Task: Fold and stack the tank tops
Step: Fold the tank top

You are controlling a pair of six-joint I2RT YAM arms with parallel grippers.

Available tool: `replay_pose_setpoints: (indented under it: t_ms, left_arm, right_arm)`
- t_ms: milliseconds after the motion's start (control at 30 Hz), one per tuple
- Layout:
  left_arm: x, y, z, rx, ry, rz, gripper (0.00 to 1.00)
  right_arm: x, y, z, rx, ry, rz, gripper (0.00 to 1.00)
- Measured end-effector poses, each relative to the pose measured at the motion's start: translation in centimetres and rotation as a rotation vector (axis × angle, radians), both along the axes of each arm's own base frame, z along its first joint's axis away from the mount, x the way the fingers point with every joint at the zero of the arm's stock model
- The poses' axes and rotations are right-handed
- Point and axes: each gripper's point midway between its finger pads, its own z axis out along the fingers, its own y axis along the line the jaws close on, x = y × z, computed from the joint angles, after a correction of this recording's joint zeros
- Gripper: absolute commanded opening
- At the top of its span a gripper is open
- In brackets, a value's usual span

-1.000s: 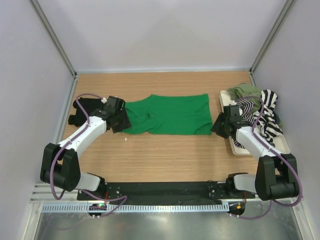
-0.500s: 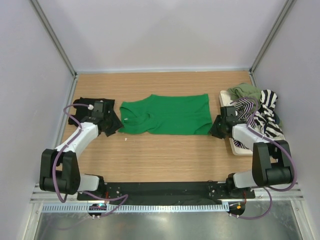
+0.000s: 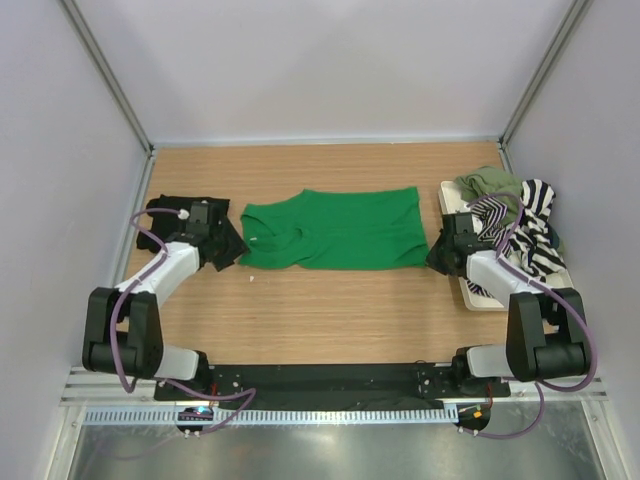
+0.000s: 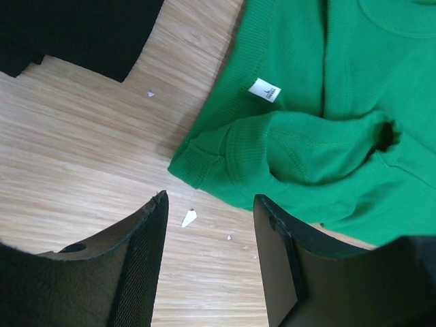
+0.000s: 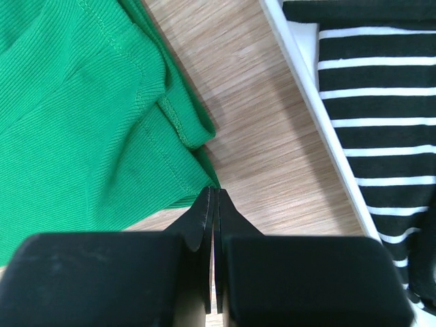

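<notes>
Top view, progress: The green tank top point(image 3: 335, 228) lay spread out and unfolded mid-tabletop point(image 3: 320, 310). The black tank top point(image 3: 172, 213) sat as a compact dark shape at the left edge, probably already dealt with. The olive tank top point(image 3: 490, 182) and striped tank top point(image 3: 535, 238) lay heaped on the tray point(image 3: 520, 303). Most of the job looked undone.
Top view, axis: The green top's long axis ran left to right, its strap end towards the left end effector point(image 3: 222, 245) and its hem towards the right end effector point(image 3: 440, 258).
Left wrist, end effector: The jaws stood apart over bare tabletop point(image 4: 82, 150), holding nothing.
Left wrist, garment: A bunched strap corner lay just ahead, with a white label point(image 4: 264, 90) beside it.
Right wrist, end effector: The jaws were pressed together, with the tip at the hem corner. Whether any cloth was caught could not be told.
Right wrist, surroundings: The tray's rim point(image 5: 306, 75) and the stripes point(image 5: 368, 116) lay to the right.
</notes>
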Motion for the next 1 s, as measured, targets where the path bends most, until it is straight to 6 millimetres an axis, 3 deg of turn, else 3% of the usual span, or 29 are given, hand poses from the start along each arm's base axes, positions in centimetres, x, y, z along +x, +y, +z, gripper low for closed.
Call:
replay_pose_setpoints:
  t_ms: [267,400,533,733,867,1000]
  left_arm:
    - [0.2,-0.4,-3.7,-0.008,0.091,-0.010,0.41]
    - [0.7,-0.6,-4.4,-0.012,0.104,-0.015,0.10]
    - [1.3,-0.4,-4.5,0.004,0.099,-0.012,0.04]
    - [1.3,0.8,-3.1,0.031,0.071,0.021,0.01]
    - [1.4,1.3,-0.3,0.034,-0.001,0.038,0.01]
    - [1.3,1.3,1.7,0.025,-0.056,0.038,0.02]
  right_arm:
    - [0.0,0.0,0.0,-0.001,0.000,-0.001,0.01]
    - [0.0,0.0,0.0,-0.001,0.000,-0.001,0.01]
    - [-0.2,-0.3,0.0,-0.012,0.006,-0.009,0.01]
    - [-0.9,-1.1,1.2,-0.037,-0.014,-0.048,0.01]
    - [-1.8,-1.0,2.1,-0.021,-0.055,-0.057,0.01]
    - [-2.9,-0.8,1.8,-0.001,-0.042,-0.058,0.01]
